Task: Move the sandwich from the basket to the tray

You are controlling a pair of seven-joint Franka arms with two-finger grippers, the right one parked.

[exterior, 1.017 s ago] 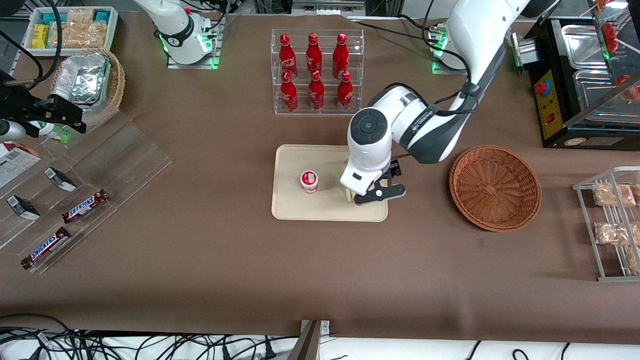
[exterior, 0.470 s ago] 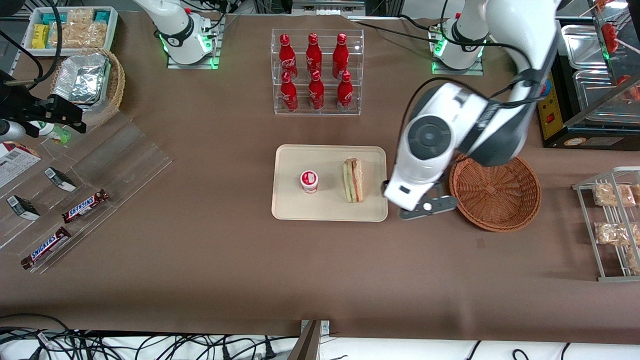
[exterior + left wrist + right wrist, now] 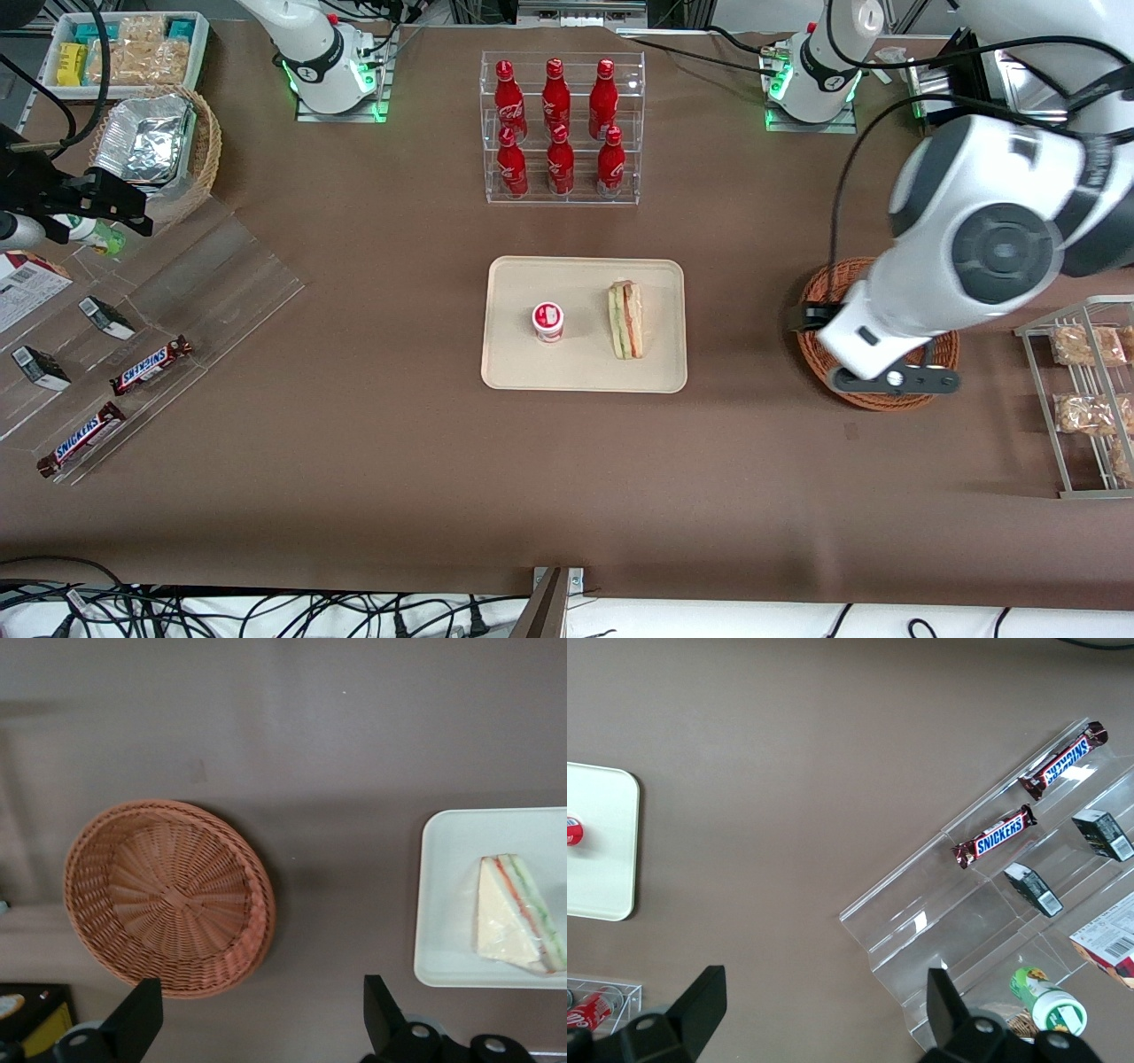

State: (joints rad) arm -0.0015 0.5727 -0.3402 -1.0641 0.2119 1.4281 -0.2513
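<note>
The sandwich [image 3: 626,320] lies on the tray [image 3: 514,363], long axis running 12 to 6 on the counter [image 3: 399,461], beside a small cup [image 3: 548,321]. The tool [image 3: 893,379] hangs above the empty basket [image 3: 819,283], fingers spread wide and holding nothing, with the sandwich well apart toward 9 o'clock, so the placing looks done

The basket [image 3: 828,283] is woven wicker, reddish-brown and rough-ribbed, matt in the left wrist view [image 3: 168,895]. The tray [image 3: 585,372] looks like smooth cream plastic with a faint sheen. The sandwich [image 3: 625,320] on it has soft pale bread under what seems a clear glossy wrap. The gripper [image 3: 895,380], high above the basket, has matt dark fingers [image 3: 135,1020], spread wide, below a glossy white plastic arm shell. The table [image 3: 567,478] wears a matt brown cloth-like cover.
</note>
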